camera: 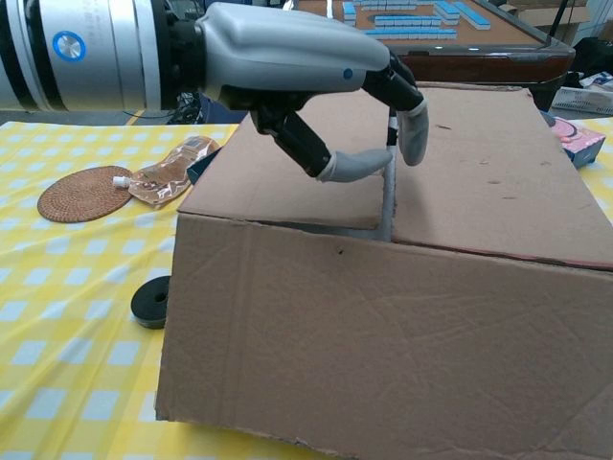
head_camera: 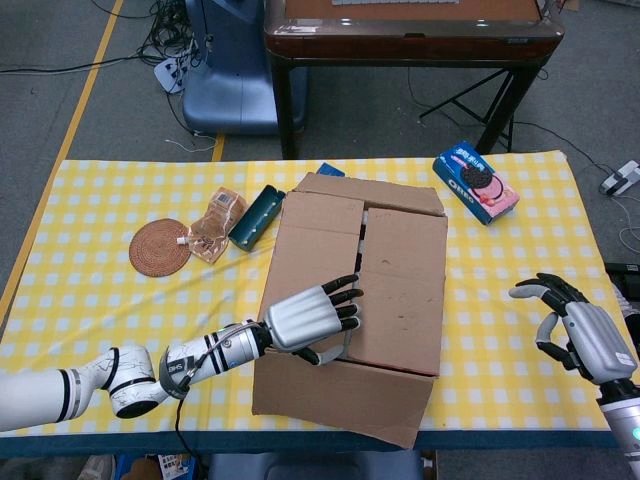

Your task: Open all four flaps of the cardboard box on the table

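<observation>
The cardboard box stands mid-table. Its two long top flaps lie closed, with a narrow seam between them. The near flap hangs down the front, and the far flap lies out behind. My left hand hovers over the near end of the seam with its fingers spread. In the chest view this left hand has its thumb pointing at the seam edge and its fingertips over the right flap, and it holds nothing. My right hand hangs empty off the table's right edge, fingers loosely curved and apart.
Left of the box lie a woven coaster, a clear packet and a dark green case. A black disc sits by the box's near left corner. An Oreo box lies at the back right.
</observation>
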Robot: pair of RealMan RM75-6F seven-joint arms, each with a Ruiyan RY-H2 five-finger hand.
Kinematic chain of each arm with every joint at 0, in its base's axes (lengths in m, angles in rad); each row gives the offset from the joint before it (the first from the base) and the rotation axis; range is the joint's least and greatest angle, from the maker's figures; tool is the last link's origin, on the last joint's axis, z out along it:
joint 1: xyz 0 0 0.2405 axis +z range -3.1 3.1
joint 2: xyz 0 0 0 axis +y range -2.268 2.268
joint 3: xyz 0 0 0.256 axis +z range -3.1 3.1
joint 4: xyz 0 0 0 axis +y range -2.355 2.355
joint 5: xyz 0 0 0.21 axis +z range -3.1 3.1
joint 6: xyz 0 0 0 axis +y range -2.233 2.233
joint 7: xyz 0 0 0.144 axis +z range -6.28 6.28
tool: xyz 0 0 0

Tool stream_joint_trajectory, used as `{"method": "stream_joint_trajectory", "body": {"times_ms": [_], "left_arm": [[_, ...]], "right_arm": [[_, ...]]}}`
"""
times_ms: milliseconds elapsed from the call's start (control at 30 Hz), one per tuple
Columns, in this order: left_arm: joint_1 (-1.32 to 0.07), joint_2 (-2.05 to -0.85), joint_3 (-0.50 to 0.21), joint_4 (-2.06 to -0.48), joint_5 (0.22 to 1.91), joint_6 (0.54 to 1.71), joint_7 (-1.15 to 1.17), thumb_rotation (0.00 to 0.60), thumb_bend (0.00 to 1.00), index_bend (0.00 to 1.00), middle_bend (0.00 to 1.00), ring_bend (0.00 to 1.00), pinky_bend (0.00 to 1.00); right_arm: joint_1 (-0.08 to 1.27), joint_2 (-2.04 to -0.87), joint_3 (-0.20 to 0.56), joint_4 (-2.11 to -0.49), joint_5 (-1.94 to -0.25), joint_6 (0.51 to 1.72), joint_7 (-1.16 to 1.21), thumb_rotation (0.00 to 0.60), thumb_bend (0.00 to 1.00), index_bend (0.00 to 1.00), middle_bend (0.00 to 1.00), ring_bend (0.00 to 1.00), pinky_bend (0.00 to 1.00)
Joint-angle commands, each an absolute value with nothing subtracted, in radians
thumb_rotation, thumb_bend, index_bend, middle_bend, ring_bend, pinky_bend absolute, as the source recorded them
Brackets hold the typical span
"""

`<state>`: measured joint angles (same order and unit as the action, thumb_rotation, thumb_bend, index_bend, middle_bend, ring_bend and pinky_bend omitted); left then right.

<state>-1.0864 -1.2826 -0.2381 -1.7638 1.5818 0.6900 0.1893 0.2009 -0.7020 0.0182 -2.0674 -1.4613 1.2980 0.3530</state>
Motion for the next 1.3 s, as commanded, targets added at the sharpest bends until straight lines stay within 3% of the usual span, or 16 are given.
{"method": "stream_joint_trajectory", "body": {"times_ms": [33, 533, 1300], "left_arm": [[-1.103, -1.305, -0.238, -1.764, 1.534, 0.676, 0.244, 0.269, 0.54, 0.37, 0.28, 0.12, 0.0], [-1.129, -1.366, -0.206, -1.76, 1.452, 0.71, 0.497, 0.269, 0.54, 0.45, 0.35, 0.12, 0.0], [-1.123, -1.384, -0.15, -1.75, 1.481, 0.814, 0.759, 0.267, 0.54, 0.53, 0.45, 0.17, 0.0]], "right_arm": [[0.197, -0.701, 0.018, -2.066, -1.463, 1.298, 0.357, 0.6, 0.91, 0.29, 0.23, 0.1, 0.13], [0.174, -0.698, 0.021, -2.053, -1.475, 1.301, 0.383, 0.6, 0.92, 0.29, 0.23, 0.1, 0.13], [0.147, -0.689, 0.024, -2.049, -1.496, 1.317, 0.413, 0.6, 0.91, 0.29, 0.23, 0.1, 0.13]]}}
